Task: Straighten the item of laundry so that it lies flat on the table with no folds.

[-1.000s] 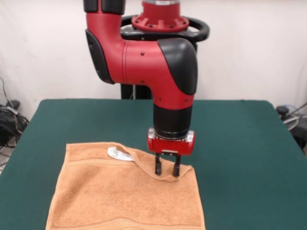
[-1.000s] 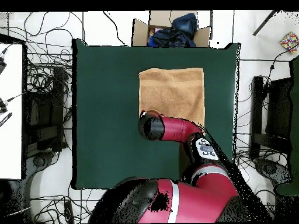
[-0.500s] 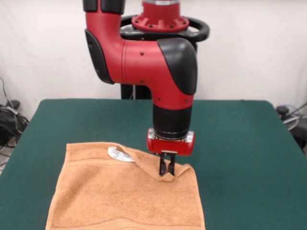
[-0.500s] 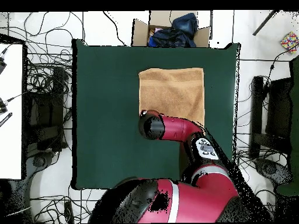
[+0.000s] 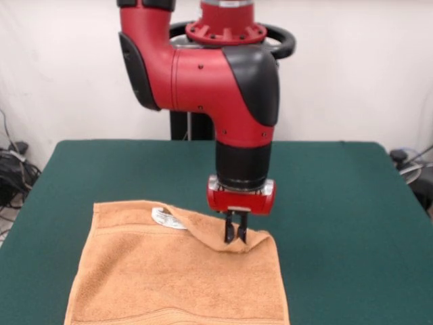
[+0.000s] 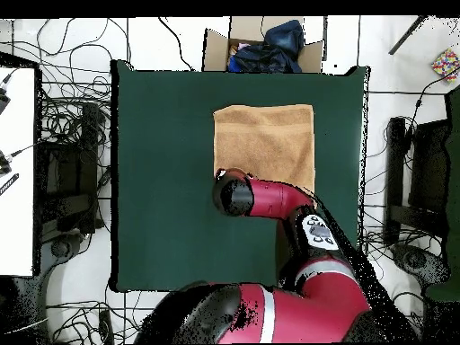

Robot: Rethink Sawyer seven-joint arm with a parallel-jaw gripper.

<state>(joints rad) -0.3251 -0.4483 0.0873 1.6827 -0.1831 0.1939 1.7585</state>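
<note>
The orange-tan towel [image 5: 169, 274] lies on the dark green table [image 5: 338, 203], at the near left in the front view. Its far right corner is folded over toward the middle, and the small white label [image 5: 167, 218] shows near the far edge. My gripper [image 5: 235, 233] is shut on the folded towel corner, the fingers pinched together with the cloth between them. In the overhead view the towel [image 6: 265, 144] lies in the upper middle of the table [image 6: 162, 180], and the arm hides the gripper and the towel's lower left corner.
A cardboard box with dark clothes [image 6: 260, 49] stands beyond the table's top edge in the overhead view. Cables and equipment lie on the floor around the table. The robot pedestal [image 5: 183, 125] stands behind the table's far edge.
The gripper's fingers closed from open onto the folded towel corner, and have now risen slightly with it.
</note>
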